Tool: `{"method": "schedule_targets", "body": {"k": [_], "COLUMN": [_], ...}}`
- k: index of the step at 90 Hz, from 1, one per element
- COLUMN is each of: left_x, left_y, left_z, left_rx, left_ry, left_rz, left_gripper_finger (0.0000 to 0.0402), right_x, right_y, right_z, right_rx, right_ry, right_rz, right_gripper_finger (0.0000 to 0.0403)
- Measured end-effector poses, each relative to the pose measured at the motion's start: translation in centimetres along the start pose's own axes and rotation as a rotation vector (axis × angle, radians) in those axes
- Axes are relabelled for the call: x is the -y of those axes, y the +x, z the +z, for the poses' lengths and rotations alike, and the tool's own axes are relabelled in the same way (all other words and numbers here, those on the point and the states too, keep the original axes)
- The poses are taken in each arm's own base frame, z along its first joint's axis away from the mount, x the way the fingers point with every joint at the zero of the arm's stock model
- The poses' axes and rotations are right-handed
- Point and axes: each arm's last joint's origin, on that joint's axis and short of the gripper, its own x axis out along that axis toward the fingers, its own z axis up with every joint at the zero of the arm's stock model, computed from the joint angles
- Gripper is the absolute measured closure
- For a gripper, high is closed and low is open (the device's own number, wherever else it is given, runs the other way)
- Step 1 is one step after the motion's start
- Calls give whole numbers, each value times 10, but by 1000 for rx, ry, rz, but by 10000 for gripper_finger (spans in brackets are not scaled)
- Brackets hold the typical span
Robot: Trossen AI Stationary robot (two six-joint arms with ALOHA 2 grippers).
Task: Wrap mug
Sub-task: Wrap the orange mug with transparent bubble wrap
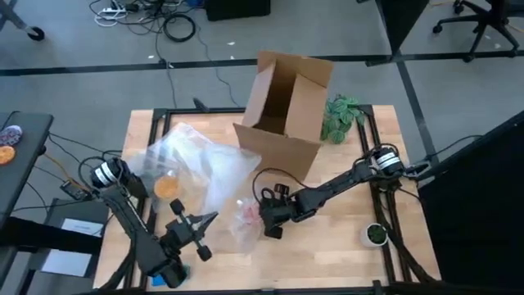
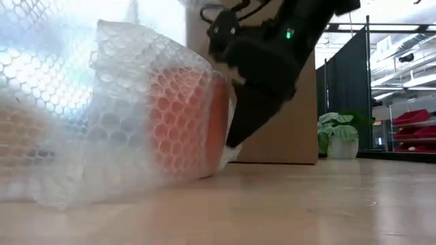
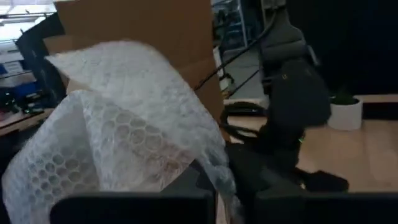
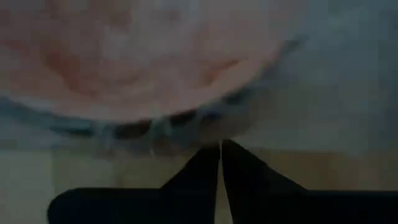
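One wooden desk [image 1: 344, 246] carries everything. One open cardboard box [image 1: 286, 106] stands at its far middle, with one leafy plant [image 1: 342, 119] just beside it. More than one crumpled piece of bubble wrap [image 1: 205, 164] spreads from the box's near left side toward the desk's front.

There are two dark arms. The left claw [image 1: 203, 227] hangs near the front left, its fingers nearly together, with the wrap's edge between them. The right claw [image 1: 266, 221] sits at the wrap's right end. The right wrist view shows its two fingertips [image 4: 211, 163] drawn together, but not whether any film is caught between them.

The mug [image 1: 246, 215] lies inside the wrap at the front middle, just left of the right claw. From above it is only a reddish blur through the film. The low view shows the mug [image 2: 194, 119] on its side, long axis level with the desk, with one flat end toward the right claw [image 2: 231, 146], which touches the wrap there. The right wrist view shows that round end [image 4: 143, 56] face-on, though whether it is mouth or base cannot be told.

A second orange round shape [image 1: 168, 188] shows under the wrap farther left; what it is I cannot tell.

One small green round object [image 1: 376, 234] with a white rim sits at the front right, well apart.
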Motion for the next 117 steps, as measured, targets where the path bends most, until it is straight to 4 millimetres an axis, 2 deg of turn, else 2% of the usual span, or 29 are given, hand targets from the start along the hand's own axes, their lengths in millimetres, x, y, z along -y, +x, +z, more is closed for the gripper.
{"method": "schedule_targets", "body": {"k": [12,23,44,64,83,100,108,117], "left_x": [5,12,27,34,59,86,92,94], "left_y": [0,3,25,43,43,41,42,45], "left_z": [-3,-8,-19,-18,-11,7,15,19], "left_rx": [0,-1,-12,-9,-72,-134,-143,-134], "left_ry": [-38,-77,-203,-333,-279,-98,-68,-46], "left_rz": [-1,11,79,134,94,-53,-125,-141], "left_gripper_finger": [402,402,402,402,402,402,402,401], "right_x": [-2,-2,1,3,-3,-5,-1,7], "right_y": [-17,-40,-88,-127,-144,-146,-149,-161], "right_z": [1,2,-4,-12,-17,-18,-21,-24], "right_rx": [3,17,14,60,100,98,63,29], "right_ry": [-1,19,84,136,118,108,93,103], "right_rz": [6,15,-13,-52,-28,-21,-22,-31], "right_gripper_finger": [403,403,403,403,403,403,403,403]}}
